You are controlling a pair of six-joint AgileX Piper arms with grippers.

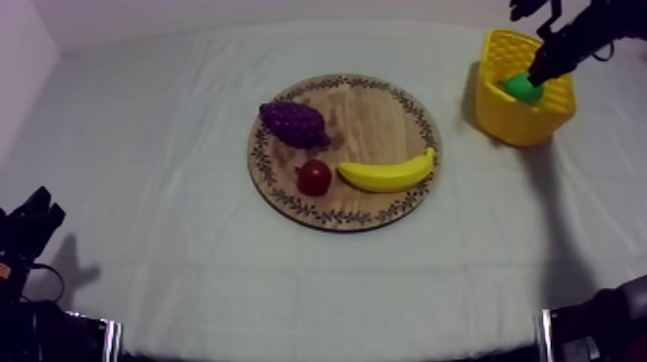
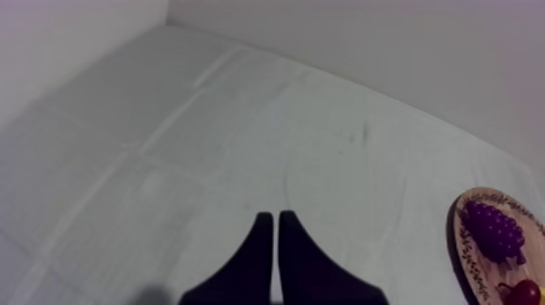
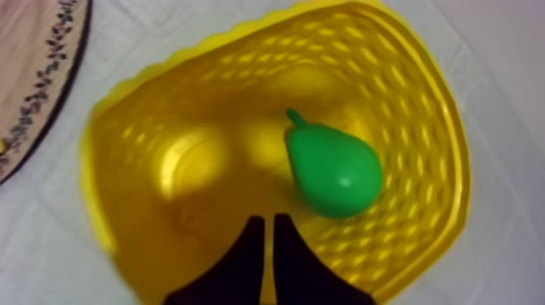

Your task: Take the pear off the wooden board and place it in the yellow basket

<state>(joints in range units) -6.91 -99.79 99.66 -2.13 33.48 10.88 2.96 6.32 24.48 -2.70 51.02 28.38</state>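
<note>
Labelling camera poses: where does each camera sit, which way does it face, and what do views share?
Top view: above the table, slanting down on the wooden board and yellow basket; right hand over the basket, left hand low at left.
Left wrist view: rides the left arm, faces across the cloth to the board's rim and grapes; own hand shut.
Right wrist view: rides the right arm, looks down into the basket at the pear; own hand shut.
Shared: top and right wrist views show the pear in the basket.

Lab-like robot test setup, cloth-draped desk [image 1: 173, 241], bare pale wall [image 1: 289, 10] just behind the desk, toy banana [image 1: 387, 174] on a wooden board [image 1: 380, 104] mid-desk, robot arm [image 1: 582, 37] above the desk.
</note>
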